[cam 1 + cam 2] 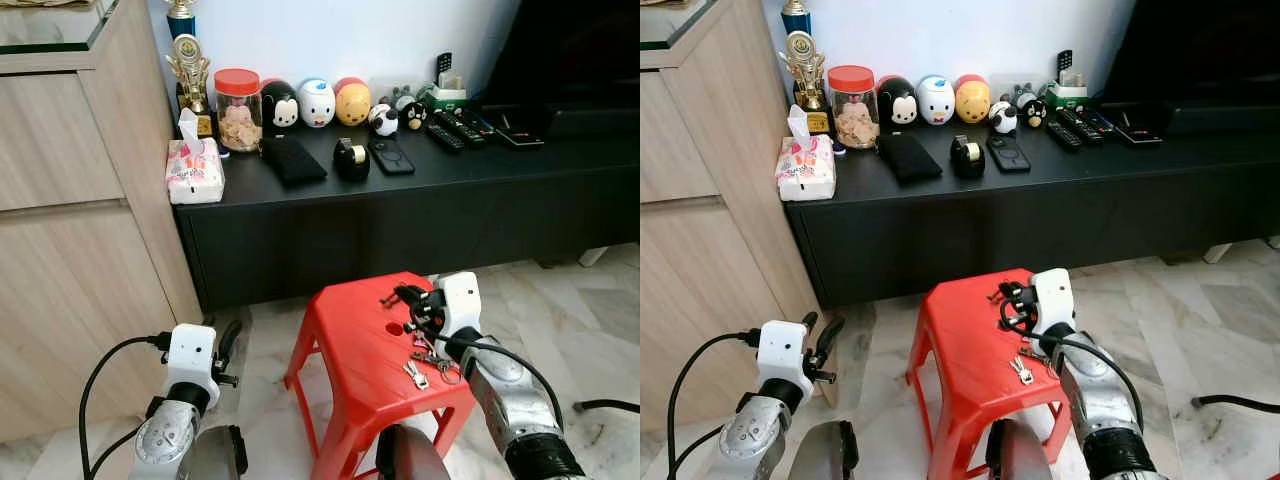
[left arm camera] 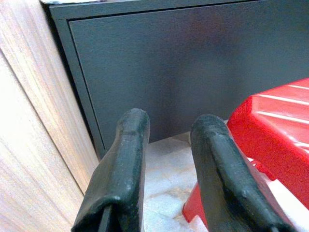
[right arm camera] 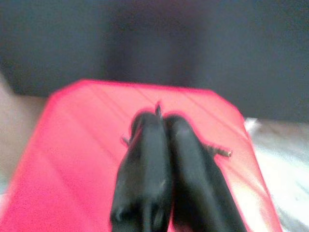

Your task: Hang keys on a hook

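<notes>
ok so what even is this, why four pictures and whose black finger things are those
A humanoid robot took these. The top two come from its head cameras, looking down at a red stool before a black cabinet. The bottom two come from cameras on its wrists, looking along each hand's black fingers. The right hand is over the stool, fingers shut on a small metal piece, seemingly part of the keys lying there. The left hand waits open beside the stool, holding nothing.

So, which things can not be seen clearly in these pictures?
- What the right gripper pinches: right wrist view is blurred, its fingers cover it.
- Keys on the red stool: too small to count, partly behind the right arm.
- Any hook: I cannot find one.
- Left gripper: idle, open.
</notes>
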### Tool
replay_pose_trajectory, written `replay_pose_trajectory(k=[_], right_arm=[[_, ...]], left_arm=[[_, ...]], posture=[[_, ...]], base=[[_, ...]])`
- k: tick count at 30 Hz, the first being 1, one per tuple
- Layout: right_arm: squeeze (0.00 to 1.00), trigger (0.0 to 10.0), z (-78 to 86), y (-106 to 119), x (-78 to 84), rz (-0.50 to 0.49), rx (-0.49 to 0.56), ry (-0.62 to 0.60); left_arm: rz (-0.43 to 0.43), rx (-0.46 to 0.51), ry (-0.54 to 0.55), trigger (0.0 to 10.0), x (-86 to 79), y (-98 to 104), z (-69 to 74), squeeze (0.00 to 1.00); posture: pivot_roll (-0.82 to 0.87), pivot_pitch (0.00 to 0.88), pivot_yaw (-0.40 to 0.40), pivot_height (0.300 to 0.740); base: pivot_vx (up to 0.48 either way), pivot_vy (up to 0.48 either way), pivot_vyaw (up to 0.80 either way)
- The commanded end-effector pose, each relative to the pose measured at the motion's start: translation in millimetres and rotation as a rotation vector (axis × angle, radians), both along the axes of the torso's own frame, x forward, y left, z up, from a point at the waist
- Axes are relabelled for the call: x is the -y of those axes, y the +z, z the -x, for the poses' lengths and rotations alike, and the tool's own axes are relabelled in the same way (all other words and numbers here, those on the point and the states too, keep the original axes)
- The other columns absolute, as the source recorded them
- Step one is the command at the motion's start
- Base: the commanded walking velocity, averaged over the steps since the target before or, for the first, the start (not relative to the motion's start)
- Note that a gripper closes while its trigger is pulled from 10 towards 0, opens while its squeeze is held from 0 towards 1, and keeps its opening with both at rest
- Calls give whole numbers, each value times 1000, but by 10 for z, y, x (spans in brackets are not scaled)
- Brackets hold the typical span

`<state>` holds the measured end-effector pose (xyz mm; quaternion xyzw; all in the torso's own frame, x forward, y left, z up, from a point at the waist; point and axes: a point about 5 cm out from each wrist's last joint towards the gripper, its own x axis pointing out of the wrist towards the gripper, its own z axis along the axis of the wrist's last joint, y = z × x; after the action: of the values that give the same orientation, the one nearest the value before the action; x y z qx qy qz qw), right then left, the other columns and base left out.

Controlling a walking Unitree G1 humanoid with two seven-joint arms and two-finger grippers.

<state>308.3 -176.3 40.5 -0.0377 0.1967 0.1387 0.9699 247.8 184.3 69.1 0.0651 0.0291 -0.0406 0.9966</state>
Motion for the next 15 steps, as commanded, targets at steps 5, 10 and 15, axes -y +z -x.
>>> replay_pose_trajectory(k=[5, 10, 15], right_arm=[[0, 10000, 173, -280, 10, -43, -182, -15], [0, 10000, 14, -35, -24, -65, -2, -15], [0, 10000, -164, 402, -66, -93, 286, -16]], left_arm=[[-7, 8, -7, 10000, 15, 8, -21, 0], [-10, 11, -12, 10000, 15, 12, -33, 0], [-12, 14, -10, 10000, 14, 14, -39, 0]], posture=[[82, 0, -108, 559], [82, 0, -105, 559], [82, 0, -107, 559]], base=[[0, 0, 0], [0, 0, 0], [0, 0, 0]])
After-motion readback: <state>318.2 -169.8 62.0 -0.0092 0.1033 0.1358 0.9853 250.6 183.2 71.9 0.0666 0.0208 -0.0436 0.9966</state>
